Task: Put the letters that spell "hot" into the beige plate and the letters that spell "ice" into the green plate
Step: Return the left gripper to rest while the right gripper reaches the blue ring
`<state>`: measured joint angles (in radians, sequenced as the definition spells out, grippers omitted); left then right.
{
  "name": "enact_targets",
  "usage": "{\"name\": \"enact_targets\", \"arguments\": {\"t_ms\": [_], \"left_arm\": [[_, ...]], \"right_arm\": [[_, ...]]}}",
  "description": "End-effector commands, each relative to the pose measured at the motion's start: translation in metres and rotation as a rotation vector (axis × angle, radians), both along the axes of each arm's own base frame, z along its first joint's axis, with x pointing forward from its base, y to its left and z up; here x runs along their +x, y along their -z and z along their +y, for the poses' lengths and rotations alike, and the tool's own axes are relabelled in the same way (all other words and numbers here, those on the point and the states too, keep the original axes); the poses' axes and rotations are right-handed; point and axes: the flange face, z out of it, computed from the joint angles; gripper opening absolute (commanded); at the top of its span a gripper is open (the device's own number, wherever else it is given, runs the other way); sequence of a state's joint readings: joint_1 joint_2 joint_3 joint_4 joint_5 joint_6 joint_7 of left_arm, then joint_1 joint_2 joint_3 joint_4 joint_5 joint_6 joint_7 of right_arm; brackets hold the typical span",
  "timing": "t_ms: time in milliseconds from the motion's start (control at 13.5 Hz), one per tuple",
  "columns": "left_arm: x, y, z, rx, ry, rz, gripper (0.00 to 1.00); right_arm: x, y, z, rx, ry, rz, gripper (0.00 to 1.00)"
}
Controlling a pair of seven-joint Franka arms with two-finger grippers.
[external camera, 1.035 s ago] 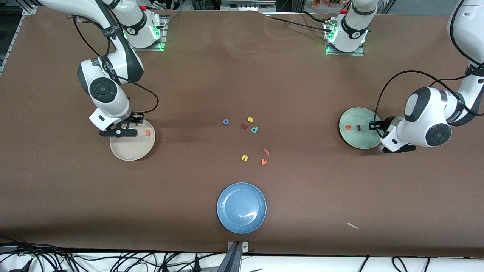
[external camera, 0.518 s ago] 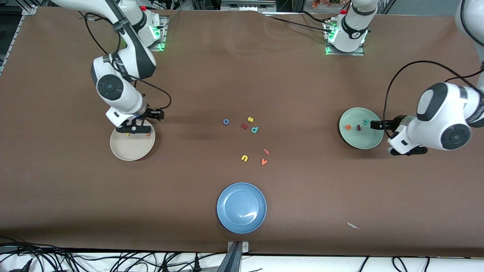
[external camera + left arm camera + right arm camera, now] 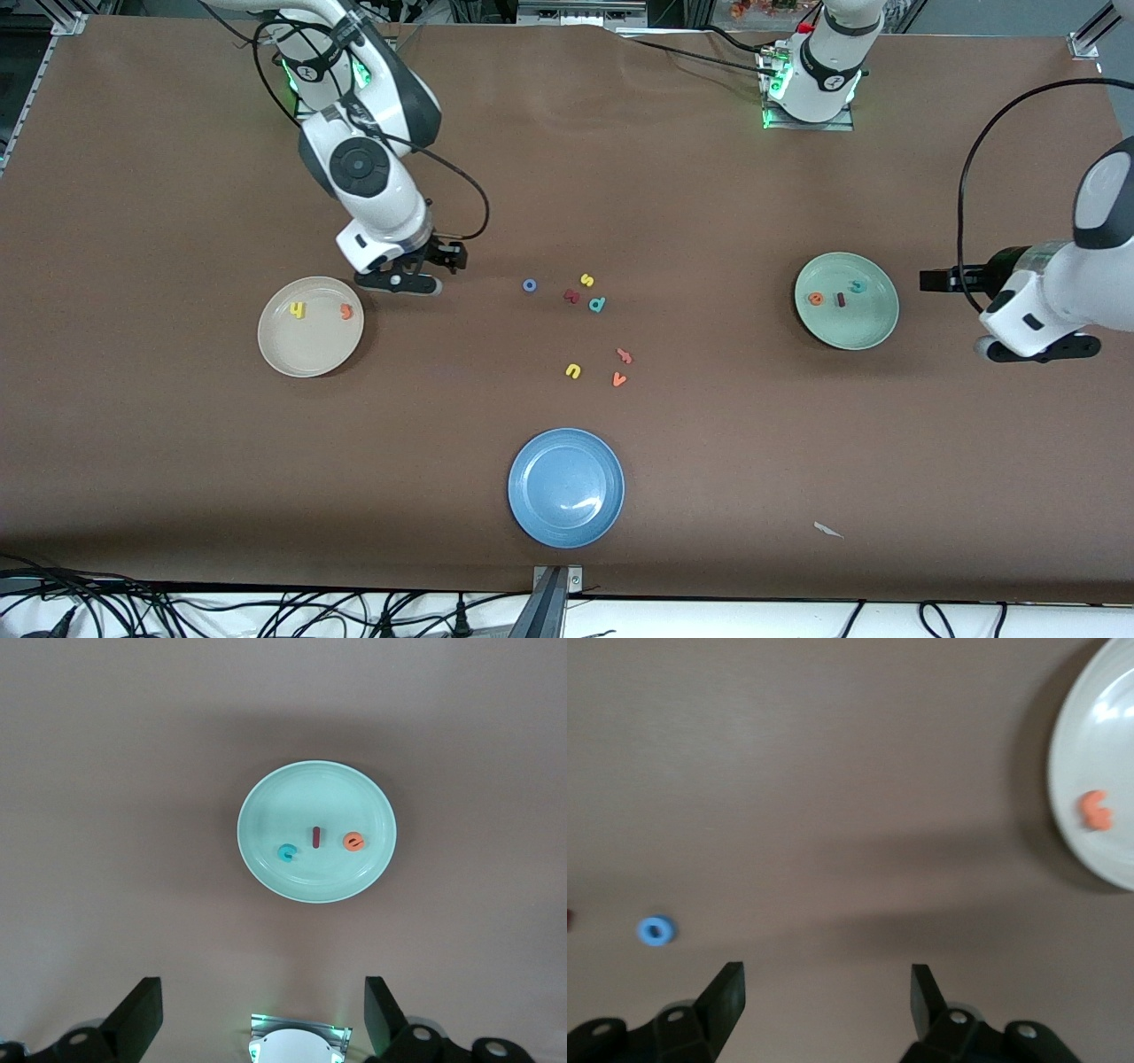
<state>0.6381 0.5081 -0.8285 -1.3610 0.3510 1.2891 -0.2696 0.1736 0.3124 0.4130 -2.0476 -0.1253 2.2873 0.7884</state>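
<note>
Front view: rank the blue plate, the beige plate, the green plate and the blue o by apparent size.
1. blue plate, slightly the largest, though it lies nearest the camera, so that may be nearness.
2. beige plate and green plate look alike; no ranking between them.
3. blue o, far the smallest.

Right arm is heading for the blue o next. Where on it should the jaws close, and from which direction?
Come straight down from above: the blue o lies flat on the table, so only its outer edge offers a hold. Span the ring across its full width; being round, any jaw angle probably works. It sits apart from the other letters, so the right gripper, its jaws open, has room on every side.
</note>
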Motion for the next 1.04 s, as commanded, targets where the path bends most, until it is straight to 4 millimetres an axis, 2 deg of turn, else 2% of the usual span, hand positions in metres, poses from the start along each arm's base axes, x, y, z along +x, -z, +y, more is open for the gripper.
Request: {"name": "enact_targets", "arguments": {"t_ms": [0,74,296,739,961], "left_arm": [[0.003,-0.016,0.003,0.007,-0.008,-0.004,1.00],[0.003,-0.016,0.005,0.009,-0.011,-0.004,1.00],[0.003,-0.015,0.007,0.012,-0.014,-0.003,1.00],[0.003,-0.015,0.004,0.002,-0.012,-0.002,1.00],[0.004,-0.021,0.004,-0.003,-0.012,-0.015,1.00]], "right_arm": [[0.006,0.004,0.032,0.039,0.050,-0.011,0.87],[0.005,0.005,0.037,0.040,0.068,-0.013,1.00],[0.000,0.011,0.051,0.059,0.063,-0.026,1.00],[-0.005,0.030,0.057,0.036,0.037,-0.038,1.00],[-0.014,0.044,0.071,0.011,0.070,-0.058,1.00]]}}
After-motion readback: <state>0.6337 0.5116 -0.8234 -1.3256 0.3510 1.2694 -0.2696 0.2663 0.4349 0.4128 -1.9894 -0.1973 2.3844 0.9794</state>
